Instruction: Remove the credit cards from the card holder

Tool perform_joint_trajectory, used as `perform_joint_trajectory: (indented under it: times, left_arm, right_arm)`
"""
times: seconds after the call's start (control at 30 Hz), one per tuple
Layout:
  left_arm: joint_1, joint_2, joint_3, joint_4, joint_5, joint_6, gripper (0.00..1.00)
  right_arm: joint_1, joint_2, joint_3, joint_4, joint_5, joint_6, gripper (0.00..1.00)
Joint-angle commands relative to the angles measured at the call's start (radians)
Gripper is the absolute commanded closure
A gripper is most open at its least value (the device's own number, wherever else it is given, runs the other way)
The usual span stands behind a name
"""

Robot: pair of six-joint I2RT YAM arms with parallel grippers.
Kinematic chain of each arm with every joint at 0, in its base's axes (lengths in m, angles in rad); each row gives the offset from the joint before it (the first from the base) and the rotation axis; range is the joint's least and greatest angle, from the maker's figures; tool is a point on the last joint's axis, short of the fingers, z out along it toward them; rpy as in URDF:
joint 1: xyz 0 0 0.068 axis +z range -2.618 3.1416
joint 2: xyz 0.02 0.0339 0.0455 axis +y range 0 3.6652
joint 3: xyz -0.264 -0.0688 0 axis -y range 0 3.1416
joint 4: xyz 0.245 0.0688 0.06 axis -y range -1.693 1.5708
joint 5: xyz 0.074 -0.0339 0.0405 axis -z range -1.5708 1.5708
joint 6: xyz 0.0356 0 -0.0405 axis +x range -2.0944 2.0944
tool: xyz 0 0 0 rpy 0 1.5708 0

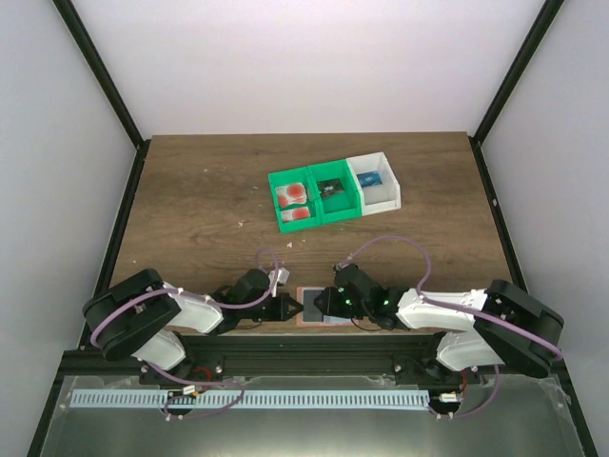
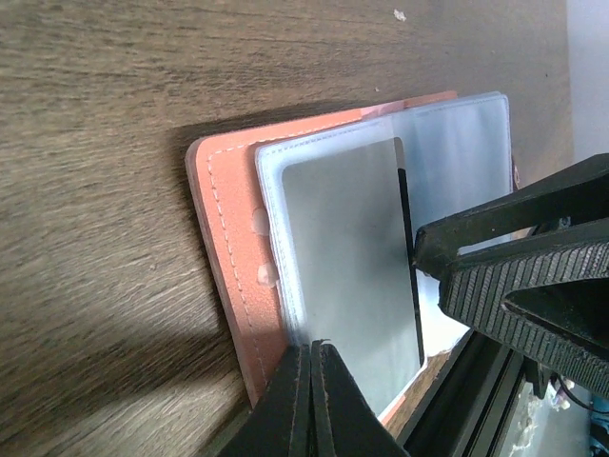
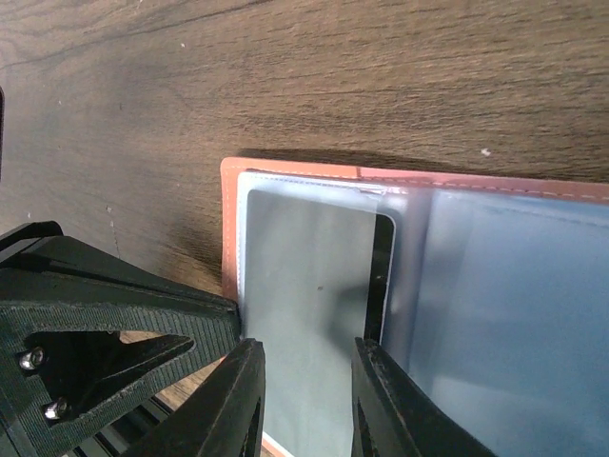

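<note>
Left wrist: left claw point(image 2: 312, 350) closed at card holder point(image 2: 228, 248) edge; right claw point(image 3: 306, 354) narrow.

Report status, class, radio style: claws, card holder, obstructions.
Left claw shut at edge of salmon-pink folding card holder. Right claw open over grey rectangular card in clear pocket. Nothing in the way.

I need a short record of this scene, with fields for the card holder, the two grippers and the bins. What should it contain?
card holder: open flat at the near edge of the table, between both grippers
inside it: a grey card behind clear plastic
left gripper: fingers shut, tips at the holder's edge
right gripper: fingers apart, above the grey card
green bin: left compartment holds white packets with red blots
white bin: a small blue thing inside
</note>
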Motion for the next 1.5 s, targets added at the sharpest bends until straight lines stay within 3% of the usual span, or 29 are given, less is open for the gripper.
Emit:
perform_joint_trajectory:
  times: [0.0,0.43,1.13,1.47]
  left_arm:
    - [-0.005,0.042,-0.002,-0.015,-0.018,0.020,1.00]
    - [-0.005,0.057,-0.020,-0.012,-0.033,0.008,1.00]
    - [-0.024,0.078,-0.031,0.022,-0.030,-0.025,1.00]
    - [-0.040,0.087,-0.040,0.047,-0.042,-0.030,1.00]
  right_arm:
    - [0.009,0.012,-0.011,-0.005,0.029,0.004,0.73]
    - [0.009,-0.077,-0.016,-0.081,0.085,0.020,0.73]
    - [0.009,0.009,-0.053,0.055,0.019,0.029,0.73]
    - [0.009,-0.055,-0.098,0.096,0.027,0.038,0.96]
